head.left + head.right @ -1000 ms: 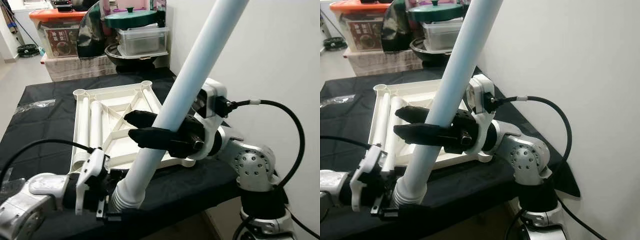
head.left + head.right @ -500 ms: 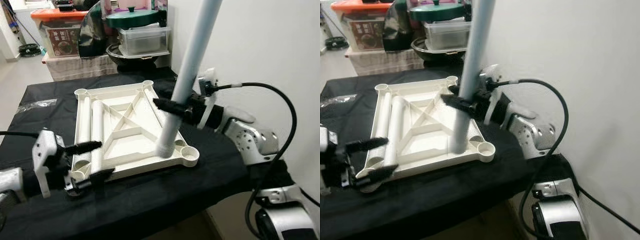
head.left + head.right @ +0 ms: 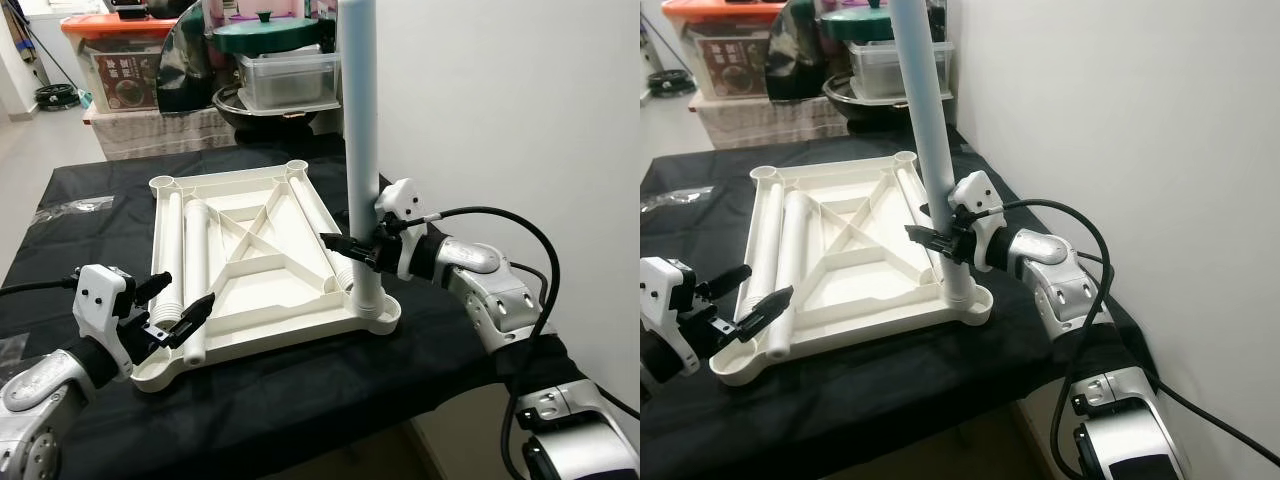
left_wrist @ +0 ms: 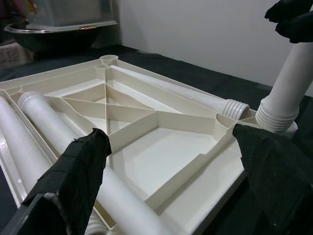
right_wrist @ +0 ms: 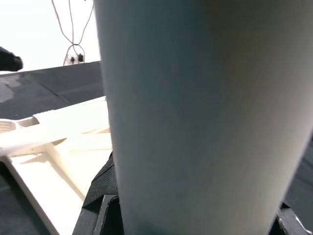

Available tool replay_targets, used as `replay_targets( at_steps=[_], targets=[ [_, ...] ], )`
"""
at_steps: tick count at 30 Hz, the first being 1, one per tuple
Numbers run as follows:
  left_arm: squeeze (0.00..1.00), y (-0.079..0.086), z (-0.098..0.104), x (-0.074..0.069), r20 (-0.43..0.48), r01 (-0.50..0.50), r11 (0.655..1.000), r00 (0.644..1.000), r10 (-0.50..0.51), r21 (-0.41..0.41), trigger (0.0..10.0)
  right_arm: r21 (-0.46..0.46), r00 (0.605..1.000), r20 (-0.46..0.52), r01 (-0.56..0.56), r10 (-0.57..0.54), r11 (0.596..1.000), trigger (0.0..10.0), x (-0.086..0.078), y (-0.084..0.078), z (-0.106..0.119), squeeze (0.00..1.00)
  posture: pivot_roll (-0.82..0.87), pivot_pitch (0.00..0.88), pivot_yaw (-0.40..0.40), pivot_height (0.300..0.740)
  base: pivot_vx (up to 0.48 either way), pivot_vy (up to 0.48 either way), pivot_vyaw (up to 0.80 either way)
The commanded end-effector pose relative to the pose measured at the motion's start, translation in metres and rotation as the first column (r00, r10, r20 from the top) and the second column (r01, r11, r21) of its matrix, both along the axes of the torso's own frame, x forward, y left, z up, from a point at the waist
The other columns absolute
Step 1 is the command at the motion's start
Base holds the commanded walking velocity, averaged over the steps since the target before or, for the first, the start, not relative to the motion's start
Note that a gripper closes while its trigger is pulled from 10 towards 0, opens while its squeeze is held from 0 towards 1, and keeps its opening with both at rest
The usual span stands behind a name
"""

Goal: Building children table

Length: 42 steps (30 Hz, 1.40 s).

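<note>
The white tabletop (image 3: pixel 282 334) lies upside down on the black-covered table. My right gripper (image 3: pixel 347 250) is shut on a long white leg (image 3: pixel 360 130), which it holds upright. The leg's threaded end (image 4: pixel 276 117) sits at the near right corner socket. In the right wrist view the leg (image 5: pixel 195 98) is pressed between the fingers. My left gripper (image 3: pixel 193 290) is open and holds nothing. It hovers low over the near left corner, beside a loose leg (image 3: pixel 195 265) lying inside the tabletop. Two more loose legs (image 3: pixel 172 245) (image 3: pixel 316 215) lie along the tabletop's ribs.
Storage boxes (image 3: pixel 115 70), a clear tub (image 3: pixel 285 80) and a green-lidded pot (image 3: pixel 262 35) stand behind the table. A white wall (image 3: pixel 500 100) runs close along the right side. A clear plastic bag (image 3: pixel 75 208) lies at the table's left. The table's front edge is near.
The right gripper swung the leg from a steep tilt to upright and carried its threaded end to the near right corner. The left gripper drew away from that end to the near left corner.
</note>
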<state>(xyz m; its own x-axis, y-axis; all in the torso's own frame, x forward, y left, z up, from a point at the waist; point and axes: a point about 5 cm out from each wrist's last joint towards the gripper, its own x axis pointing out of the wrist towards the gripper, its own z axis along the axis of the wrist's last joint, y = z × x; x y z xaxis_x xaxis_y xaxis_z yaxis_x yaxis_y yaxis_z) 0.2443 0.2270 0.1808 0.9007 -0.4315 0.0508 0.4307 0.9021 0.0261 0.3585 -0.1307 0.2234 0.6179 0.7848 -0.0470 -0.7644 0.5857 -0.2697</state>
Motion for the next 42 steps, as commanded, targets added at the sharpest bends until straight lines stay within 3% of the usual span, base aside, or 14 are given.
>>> replay_targets(
  at_steps=[1, 7, 11, 14, 20, 24, 27, 29, 30, 32, 34, 37, 39, 42],
  targets=[
    [0.0, -0.007, -0.003, 0.0, -0.004, 0.007, 1.0, 1.0, -0.007, 0.011, 10.0, -0.035, 0.999, -0.025, 0.035, -0.036, 0.999, 0.0, 0.003, -0.005, -0.01, 0.0, 0.03, 0.0, -0.03, 0.74, 0.0, 0.0, 0.0],
    [0.0, -0.013, -0.008, 0.003, -0.005, -0.03, 0.999, 1.0, 0.03, -0.017, 10.0, -0.058, 0.998, -0.008, 0.055, -0.055, 0.997, 0.0, 0.002, -0.021, -0.01, 0.0, 0.02, 0.0, -0.031, 0.74, 0.0, 0.0, 0.0],
    [0.0, -0.013, -0.01, 0.005, -0.007, -0.04, 0.999, 0.999, 0.04, -0.025, 10.0, -0.093, 1.0, -0.015, 0.01, -0.012, 0.996, 0.0, -0.003, -0.021, -0.016, 0.0, 0.02, 0.0, -0.03, 0.74, 0.0, 0.0, 0.0],
    [0.0, -0.014, -0.01, 0.006, -0.008, -0.043, 0.999, 0.999, 0.043, -0.029, 10.0, -0.108, 1.0, -0.022, -0.022, 0.019, 0.994, 0.0, -0.006, -0.019, -0.019, 0.0, 0.01, 0.0, -0.03, 0.74, 0.0, 0.0, 0.0],
    [0.0, -0.015, -0.012, 0.008, -0.013, -0.054, 0.998, 0.998, 0.054, -0.036, 10.0, -0.047, 0.996, -0.036, -0.085, 0.084, 0.995, 0.0, -0.013, 0.002, -0.03, 0.0, 0.02, 0.0, -0.033, 0.74, 0.0, 0.0, 0.0],
    [0.0, -0.016, -0.012, 0.009, -0.014, -0.058, 0.998, 0.998, 0.057, -0.038, 10.0, -0.035, 0.994, -0.044, -0.103, 0.101, 0.994, 0.0, -0.015, 0.008, -0.033, 0.0, 0.02, 0.0, -0.035, 0.74, 0.0, 0.0, 0.0],
    [0.0, -0.014, -0.013, 0.008, -0.024, -0.066, 0.996, 0.998, 0.065, -0.057, 10.0, 0.046, 0.98, -0.108, -0.161, 0.165, 0.986, 0.0, -0.023, 0.019, -0.039, 0.0, 0.02, 0.0, -0.037, 0.74, 0.0, 0.0, 0.0],
    [0.0, -0.011, -0.013, 0.009, -0.032, -0.081, 0.993, 0.996, 0.079, -0.085, 10.0, 0.211, 0.956, -0.192, -0.18, 0.222, 0.961, 0.0, -0.028, 0.026, -0.037, 0.0, 0.02, 0.0, -0.038, 0.74, 0.0, 0.0, 0.0],
    [0.0, -0.011, -0.013, 0.009, -0.032, -0.081, 0.993, 0.996, 0.079, -0.085, 10.0, 0.211, 0.956, -0.192, -0.18, 0.222, 0.961, 0.0, -0.028, 0.026, -0.037, 0.0, 0.02, 0.0, -0.038, 0.74, 0.0, 0.0, 0.0],
    [0.0, -0.01, -0.013, 0.009, -0.037, -0.092, 0.99, 0.995, 0.088, -0.105, 10.0, 0.387, 0.927, -0.264, -0.151, 0.267, 0.909, 0.0, -0.028, 0.026, -0.031, 0.0, 0.03, 0.0, -0.044, 0.74, 0.0, 0.0, 0.0],
    [0.0, -0.01, -0.014, 0.01, -0.04, -0.096, 0.99, 0.995, 0.092, -0.106, 10.0, 0.427, 0.907, -0.283, -0.171, 0.311, 0.888, 0.0, -0.032, 0.026, -0.03, 0.0, 0.03, 0.0, -0.04, 0.74, 0.0, 0.0, 0.0],
    [0.0, -0.01, -0.014, 0.01, -0.041, -0.097, 0.99, 0.995, 0.093, -0.105, 10.0, 0.41, 0.904, -0.281, -0.192, 0.324, 0.892, 0.0, -0.035, 0.025, -0.031, 0.0, 0.03, 0.0, -0.04, 0.74, 0.0, 0.0, 0.0],
    [0.0, -0.01, -0.016, 0.011, -0.044, -0.105, 0.99, 0.994, 0.102, -0.097, 10.0, 0.284, 0.905, -0.265, -0.255, 0.331, 0.924, 0.0, -0.04, 0.025, -0.039, 0.0, 0.03, 0.0, -0.04, 0.74, 0.0, 0.0, 0.0],
    [0.0, -0.008, -0.016, 0.012, -0.043, -0.114, 0.989, 0.993, 0.11, -0.097, 10.0, 0.21, 0.904, -0.254, -0.296, 0.345, 0.932, 0.0, -0.043, 0.024, -0.042, 0.0, 0.02, 0.0, -0.039, 0.74, 0.0, 0.0, 0.0]
  ],
)
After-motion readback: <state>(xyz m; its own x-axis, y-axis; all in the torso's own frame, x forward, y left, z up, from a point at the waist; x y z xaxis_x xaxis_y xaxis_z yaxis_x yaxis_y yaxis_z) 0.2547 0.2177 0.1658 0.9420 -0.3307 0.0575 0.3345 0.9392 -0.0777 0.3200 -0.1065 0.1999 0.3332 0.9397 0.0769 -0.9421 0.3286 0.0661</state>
